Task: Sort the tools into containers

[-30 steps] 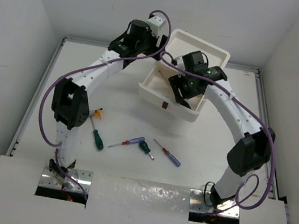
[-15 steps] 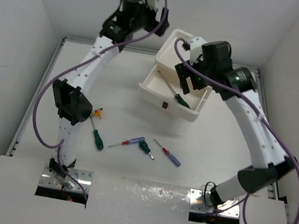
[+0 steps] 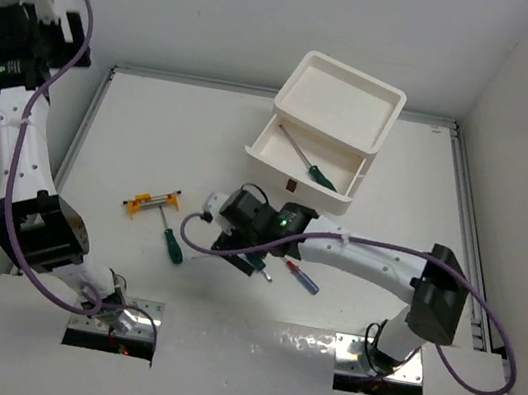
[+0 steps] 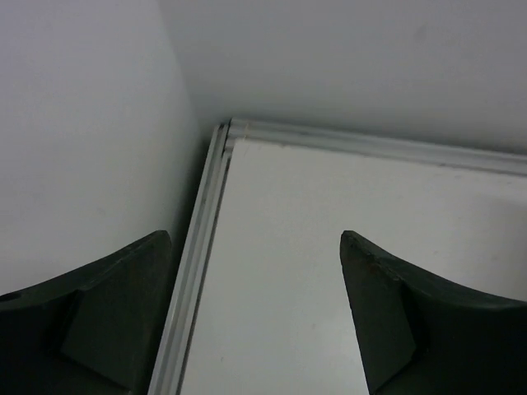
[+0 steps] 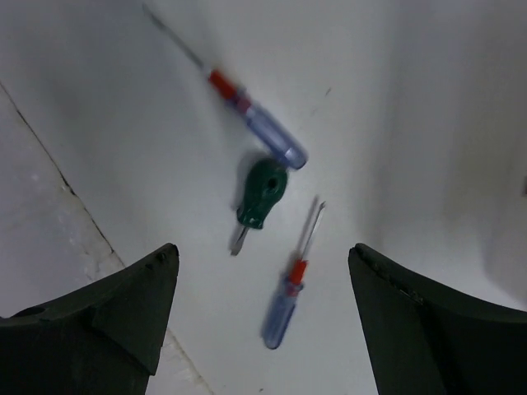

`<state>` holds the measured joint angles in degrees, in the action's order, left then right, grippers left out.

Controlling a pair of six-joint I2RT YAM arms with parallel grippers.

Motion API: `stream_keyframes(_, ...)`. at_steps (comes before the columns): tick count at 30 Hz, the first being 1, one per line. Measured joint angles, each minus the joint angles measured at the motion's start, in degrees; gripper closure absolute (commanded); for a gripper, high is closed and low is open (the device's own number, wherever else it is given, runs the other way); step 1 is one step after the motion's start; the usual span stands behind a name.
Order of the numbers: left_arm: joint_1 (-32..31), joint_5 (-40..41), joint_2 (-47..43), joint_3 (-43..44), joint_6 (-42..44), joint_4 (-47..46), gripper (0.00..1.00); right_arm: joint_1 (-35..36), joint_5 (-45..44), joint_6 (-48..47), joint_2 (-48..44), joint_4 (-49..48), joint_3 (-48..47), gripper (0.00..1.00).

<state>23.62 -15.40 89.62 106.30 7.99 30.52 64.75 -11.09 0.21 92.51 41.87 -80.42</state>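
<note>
Right gripper (image 5: 262, 251) first: in the right wrist view we see its two dark fingers (image 5: 123, 309) spread wide at the bottom corners of the frame, with nothing between them. It's released and empty. Through the gap lie three tools on the white table (image 5: 107, 107). A long blue-handled screwdriver (image 5: 262, 127) with a red collar runs down from the upper left, its handle end just beside the stubby green screwdriver (image 5: 262, 193) at frame centre. A smaller blue-handled screwdriver (image 5: 288, 296) lies just below and to the right, blurred.

From overhead, this gripper sits low over that cluster, just below the middle of the frame. To its left we spot a green-handled screwdriver (image 3: 171, 243) lying alone and, above that, a yellow tool (image 3: 154, 202) — both apart from the gripper.

Up in the centre-right stands the white drawer unit (image 3: 341, 99). One drawer (image 3: 324, 200) is pulled out toward the lower left, and a long green-handled screwdriver (image 3: 303, 157) lies slantwise inside it.

Over to the left gripper (image 4: 255, 239), raised high at the upper left of the overhead frame. Its wrist view shows the fingers parted and holding nothing, with only the table's corner rail (image 4: 202, 247) and the wall (image 4: 82, 123) beyond.
</note>
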Motion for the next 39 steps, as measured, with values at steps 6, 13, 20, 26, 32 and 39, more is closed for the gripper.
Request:
stream_keyframes(6, 4.0, -1.18, -5.07, -21.46, 1.18, 3.45, 0.2, 0.07, 0.83, 6.4, 3.72, -2.8, 14.19, 0.16)
stream_keyframes(13, 3.48, -5.77, -6.73, -26.62, 0.11, 2.47, 0.21, -1.27, 1.57, 9.99, 9.25, -10.93, 16.87, 0.27)
stream_keyframes(20, 3.48, -6.75, -7.61, -27.17, 0.09, 1.4, 0.21, -6.05, 2.05, 12.85, 10.16, -16.94, 20.87, 0.61)
stream_keyframes(26, 3.48, -8.57, -7.69, -27.69, 0.15, 1.09, 0.21, -6.4, 2.36, 12.72, 9.81, -20.13, 23.3, 0.94)
stream_keyframes(32, 2.54, -13.16, -7.69, -28.76, 3.98, 2.86, 0.26, -6.38, 2.56, 12.22, 8.33, -20.81, 25.05, 1.0)
stream_keyframes(39, -9.22, -14.84, -7.69, -32.13, 16.31, 5.99, 0.27, -5.18, 4.68, 6.73, 3.08, -13.94, 24.37, 1.0)
